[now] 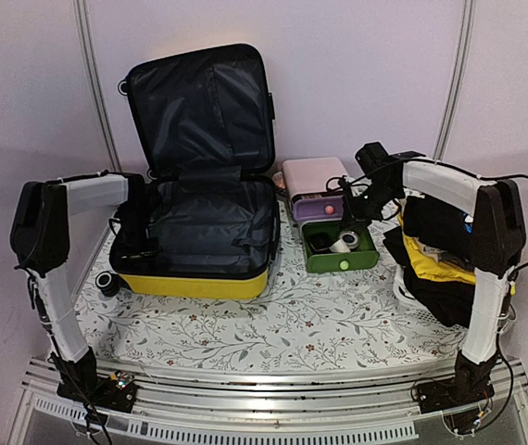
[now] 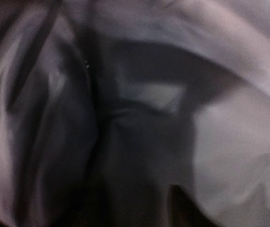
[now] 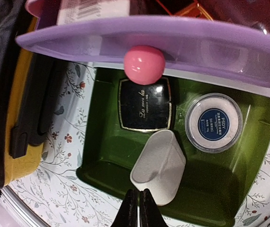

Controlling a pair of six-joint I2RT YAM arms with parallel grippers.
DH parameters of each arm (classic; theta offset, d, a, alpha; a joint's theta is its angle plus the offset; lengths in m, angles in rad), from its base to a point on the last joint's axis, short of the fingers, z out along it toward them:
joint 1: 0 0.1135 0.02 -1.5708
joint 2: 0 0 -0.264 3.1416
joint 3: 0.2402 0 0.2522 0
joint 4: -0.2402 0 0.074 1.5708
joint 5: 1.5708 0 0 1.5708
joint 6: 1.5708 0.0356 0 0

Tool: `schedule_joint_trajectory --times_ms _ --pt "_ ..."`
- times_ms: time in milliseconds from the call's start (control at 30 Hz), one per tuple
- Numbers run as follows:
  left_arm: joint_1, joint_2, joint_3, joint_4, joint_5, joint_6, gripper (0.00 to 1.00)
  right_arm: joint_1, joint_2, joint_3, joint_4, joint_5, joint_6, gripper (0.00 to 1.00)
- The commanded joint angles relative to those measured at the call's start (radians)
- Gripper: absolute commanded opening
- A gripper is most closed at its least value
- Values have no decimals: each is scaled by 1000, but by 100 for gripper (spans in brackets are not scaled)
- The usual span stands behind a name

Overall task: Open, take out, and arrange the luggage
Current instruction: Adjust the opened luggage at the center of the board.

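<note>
Top external view is showing a flowery table (image 1: 292,324), and the big shiny yellow hard suitcase (image 1: 194,283) is lying open on its left half, lid standing up against the back wall. A heap of black and yellow cloth (image 1: 431,260) is sitting at the right edge. Just beside the suitcase, a small pink drawer box (image 1: 312,174) is sitting with its green drawer (image 3: 106,156) pulled out. The left pincer (image 1: 134,239) is reaching into the suitcase; its camera is seeing only blurry black lining (image 2: 125,142), but the pincer is partly open. The right pincer (image 3: 138,208) is hanging over the green drawer, fingers pressed together, holding nothing. Inside the drawer are lying a black square case (image 3: 144,103), a white oval tub (image 3: 157,166) and a round white jar (image 3: 214,122). A round pink knob (image 3: 144,65) is sticking out above them.
</note>
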Motion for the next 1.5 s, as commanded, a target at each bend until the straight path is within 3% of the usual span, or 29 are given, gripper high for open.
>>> schedule_joint_trajectory --times_ms 0,67,233,500,667,833,933,1100,1400,1467 --pt "3 83 27 -41 121 30 23 -8 75 76 -85 -18 -13 6" --pt "-1 107 42 -33 204 73 14 -13 81 86 -91 -24 -20 6" --pt "-52 228 85 0 398 140 10 -34 100 107 -128 -39 -12 6" --pt "-257 405 461 69 576 145 13 -68 100 132 -171 -17 -34 6" --pt "-382 519 567 139 683 146 15 -108 110 144 -160 -36 -34 7" --pt "-409 534 605 177 727 128 16 -115 100 154 -148 -61 -30 7" --pt "-405 500 592 195 691 107 16 -112 81 145 -124 -63 -21 9" --pt "-363 377 579 260 486 73 18 -78 -1 89 -19 -43 6 12" --pt "-288 76 387 623 326 93 25 3 -114 -59 237 39 73 14" --pt "-288 18 354 696 310 104 26 2 -80 -8 206 57 53 25"
